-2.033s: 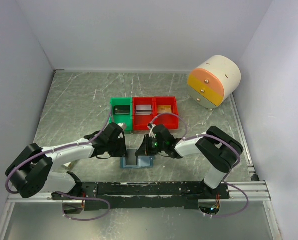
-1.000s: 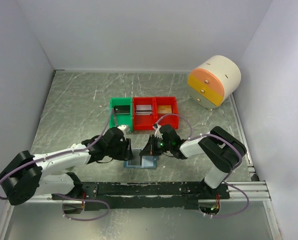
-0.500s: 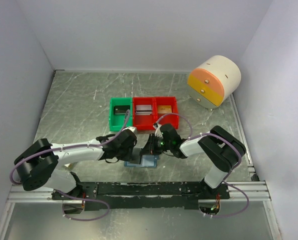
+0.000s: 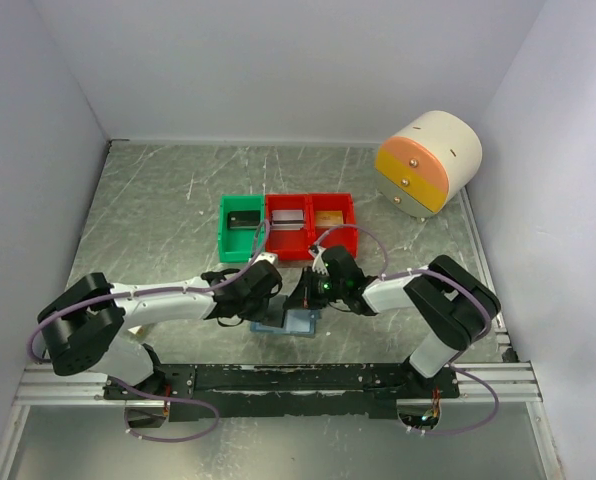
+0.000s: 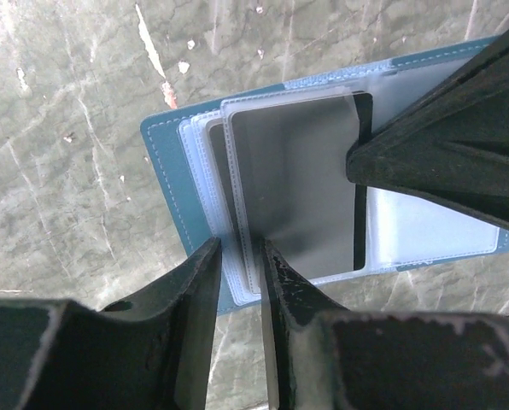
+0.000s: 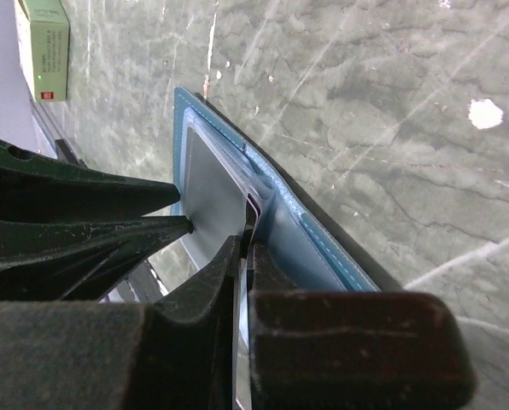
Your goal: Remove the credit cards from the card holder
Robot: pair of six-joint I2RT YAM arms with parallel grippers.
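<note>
The left gripper (image 5: pixel 237 256), jaws nearly closed on the near edge of the clear pockets (image 5: pixel 205 171), pins the open card holder (image 5: pixel 165 184), and the dark grey credit card (image 5: pixel 293 188) inside shows its bare edge near the holder's middle, where the right gripper (image 6: pixel 244 248), shut tight, touches it.

You're getting soft, even light, barely any shadow; in the wrist views the near claw fingers (image 5: pixel 186 342) blur, the worktop (image 5: pixel 67 154) reads sharp.
</note>
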